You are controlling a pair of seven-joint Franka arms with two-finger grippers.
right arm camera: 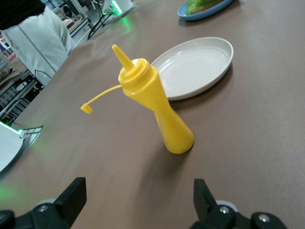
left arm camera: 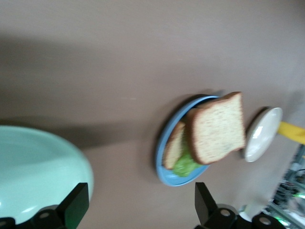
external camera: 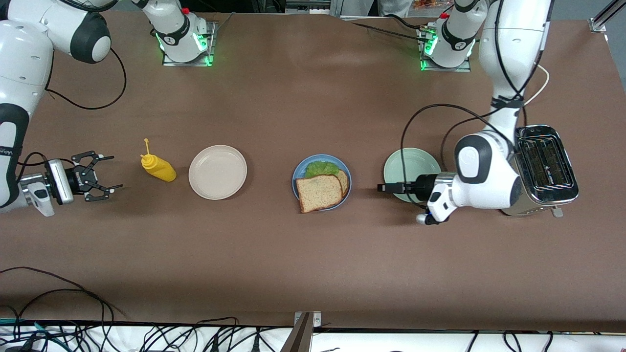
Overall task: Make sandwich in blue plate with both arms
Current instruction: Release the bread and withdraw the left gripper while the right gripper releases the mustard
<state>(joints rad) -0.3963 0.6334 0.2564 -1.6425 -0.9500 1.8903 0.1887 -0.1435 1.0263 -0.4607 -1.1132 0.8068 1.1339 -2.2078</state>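
Two bread slices with lettuce make the sandwich [external camera: 321, 188] on the blue plate [external camera: 299, 172], its top slice overhanging the rim nearest the front camera. Beside that plate, the left gripper [external camera: 381, 187] hangs over the mint-green plate [external camera: 408, 166], fingers apart, empty. Toward the right arm's end, past the white plate [external camera: 217, 172] and mustard bottle [external camera: 157, 166], the right gripper [external camera: 110, 171] gapes wide, holding nothing.

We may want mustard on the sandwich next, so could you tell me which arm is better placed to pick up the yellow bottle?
Right, probably: the right gripper is open beside the yellow bottle, facing it; the left gripper is over the green plate.
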